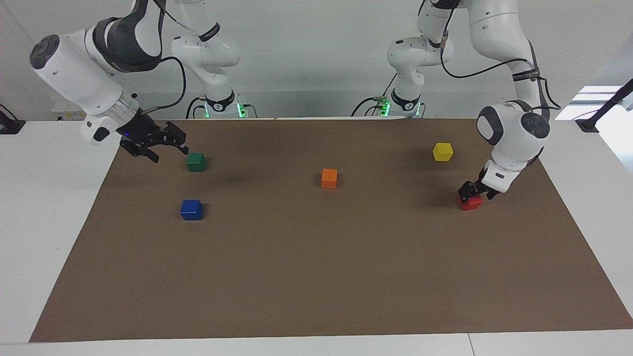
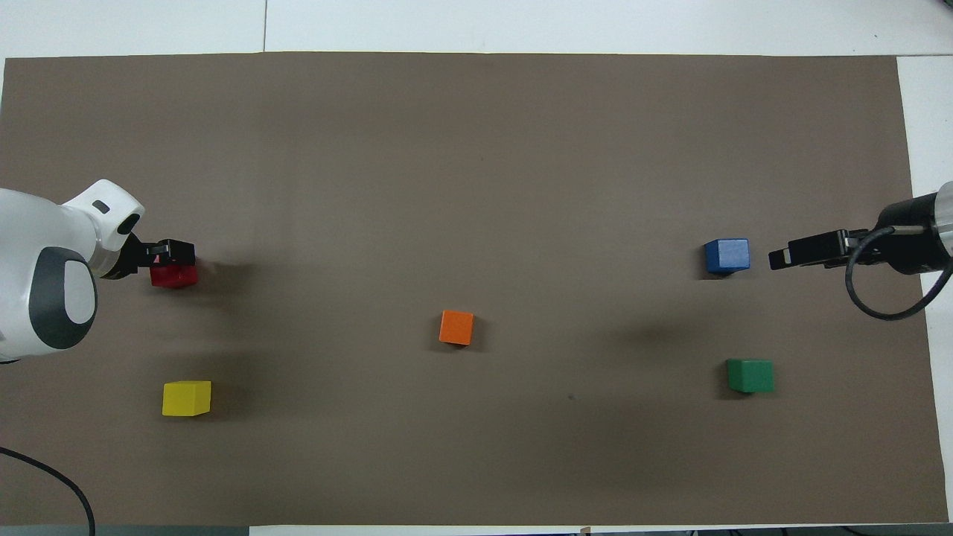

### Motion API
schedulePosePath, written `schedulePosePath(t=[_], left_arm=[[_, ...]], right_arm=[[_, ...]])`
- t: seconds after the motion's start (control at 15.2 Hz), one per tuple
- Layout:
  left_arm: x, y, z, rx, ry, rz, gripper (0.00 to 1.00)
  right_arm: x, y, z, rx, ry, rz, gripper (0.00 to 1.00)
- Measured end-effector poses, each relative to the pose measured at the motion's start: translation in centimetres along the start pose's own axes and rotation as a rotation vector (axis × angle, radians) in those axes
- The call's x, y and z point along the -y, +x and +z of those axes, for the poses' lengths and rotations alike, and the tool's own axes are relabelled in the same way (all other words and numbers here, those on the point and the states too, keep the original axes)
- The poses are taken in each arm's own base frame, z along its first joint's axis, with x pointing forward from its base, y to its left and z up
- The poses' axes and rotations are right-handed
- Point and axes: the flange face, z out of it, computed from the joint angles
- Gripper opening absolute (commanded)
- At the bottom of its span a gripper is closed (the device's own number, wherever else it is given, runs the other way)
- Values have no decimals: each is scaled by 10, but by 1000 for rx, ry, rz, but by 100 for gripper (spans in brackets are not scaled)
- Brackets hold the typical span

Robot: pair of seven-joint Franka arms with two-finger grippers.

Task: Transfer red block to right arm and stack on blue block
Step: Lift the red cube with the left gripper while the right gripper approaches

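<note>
Bench [image 1: 39, 222], white, under a matte brown paper sheet [image 1: 316, 277]; five small smooth cubes, well apart.
Red block [image 1: 470, 202]: on the sheet at the left arm's end, farther from the robots than the yellow cube [image 1: 442, 151]; left tool [image 1: 475, 193] down on it, whether clamped I cannot tell.
Blue block [image 1: 191, 209]: right arm's end, farther than the green cube [image 1: 196, 161].
Orange cube [image 1: 329, 178]: mid-sheet.
Right tool [image 1: 165, 147]: raised beside the blue cube, fingers apart.
</note>
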Motion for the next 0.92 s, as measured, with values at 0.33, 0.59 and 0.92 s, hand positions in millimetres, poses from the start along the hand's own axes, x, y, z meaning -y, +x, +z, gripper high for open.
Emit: schedulePosePath(t=[0.33,0.59,0.92], left_arm=[[0,-1,8,20,0,-4,0],[-20,8,-42,177,-39,-183,0],[-127,-16,-233,262,-195,-539,0]], right_arm=[[-10,6,45,-61,375,-10,100],[13,4,58,-100,634,-59,100],[37,-8,73,-107,912,-113,100]])
